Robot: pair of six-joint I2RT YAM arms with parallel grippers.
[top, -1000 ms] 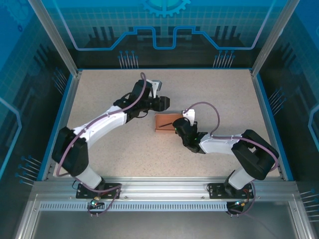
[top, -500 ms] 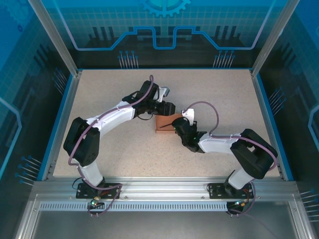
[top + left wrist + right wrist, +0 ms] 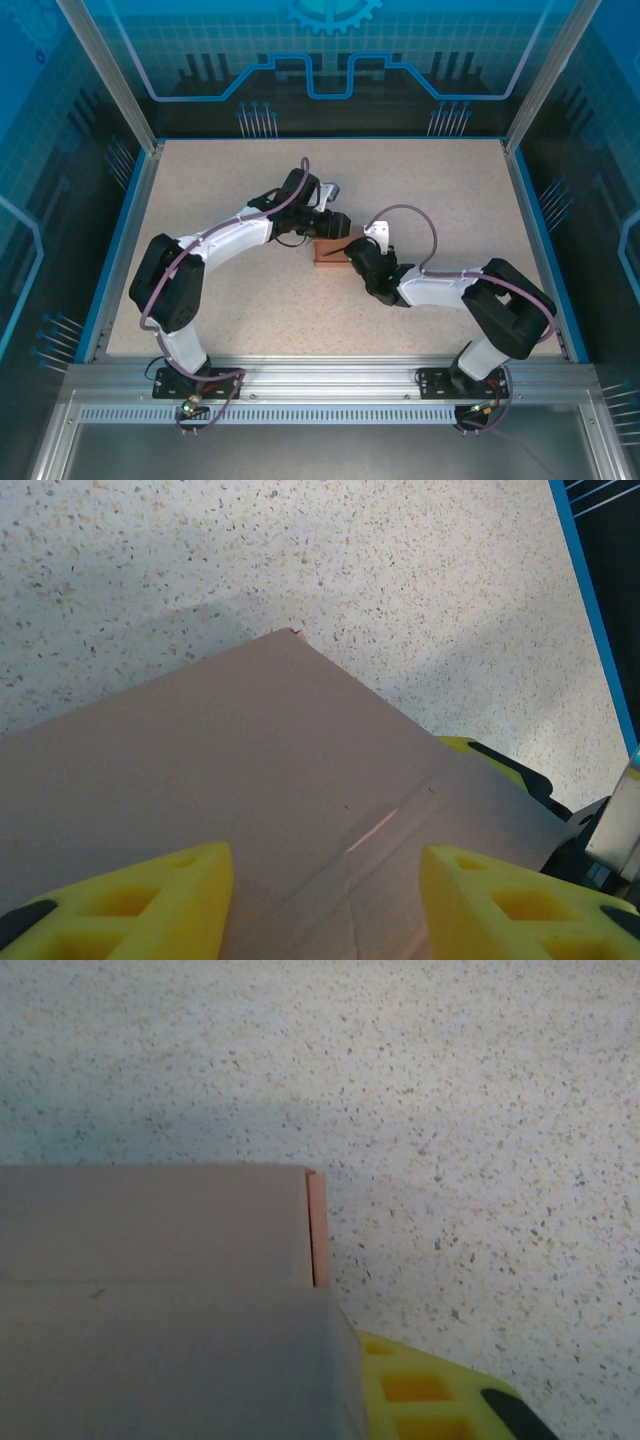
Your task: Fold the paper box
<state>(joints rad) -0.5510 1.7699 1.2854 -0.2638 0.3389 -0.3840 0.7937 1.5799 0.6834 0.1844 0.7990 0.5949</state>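
The salmon-pink paper box (image 3: 328, 250) lies flat on the table's middle, between the two arms. My left gripper (image 3: 336, 224) hangs over its far edge. In the left wrist view the box (image 3: 230, 750) spreads beneath both yellow fingers (image 3: 150, 895), which stand apart with a crease between them. My right gripper (image 3: 353, 258) is at the box's right end. In the right wrist view the box (image 3: 150, 1290) covers the left side and hides one finger. The other yellow finger (image 3: 420, 1390) pokes out beside the box's corner. Whether it pinches the card is hidden.
The speckled tabletop (image 3: 220, 290) is bordered by a blue rim (image 3: 120, 240) and metal frame posts. The right gripper's yellow finger (image 3: 490, 755) shows past the box's edge in the left wrist view.
The left arm has swung right and come down over the box's far edge. The right arm has stayed at the box's right end.
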